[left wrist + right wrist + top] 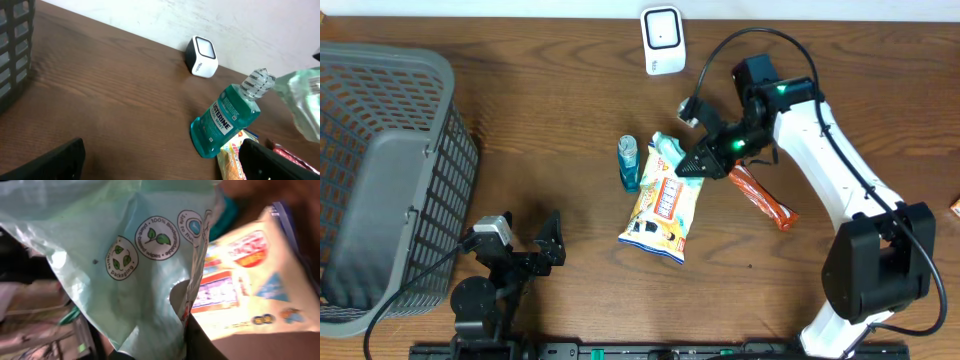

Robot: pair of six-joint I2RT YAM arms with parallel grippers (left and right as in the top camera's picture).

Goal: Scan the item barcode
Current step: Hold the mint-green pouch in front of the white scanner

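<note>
My right gripper (696,165) is shut on a pale green packet (666,150) and holds it well above the table, over the top of a yellow snack bag (662,212). In the right wrist view the green packet (125,265) fills the picture, printed with leaf logos and pinched at my right gripper (165,330); the snack bag (250,285) lies behind it. The white scanner (662,40) stands at the table's far edge, also the scanner (202,56) in the left wrist view. My left gripper (535,250) rests open and empty at the front left, the left gripper (162,167) raised over bare wood.
A teal mouthwash bottle (629,163) lies left of the packet, the same bottle (227,117) in the left wrist view. A red-orange packet (762,197) lies under the right arm. A grey basket (380,180) fills the left side.
</note>
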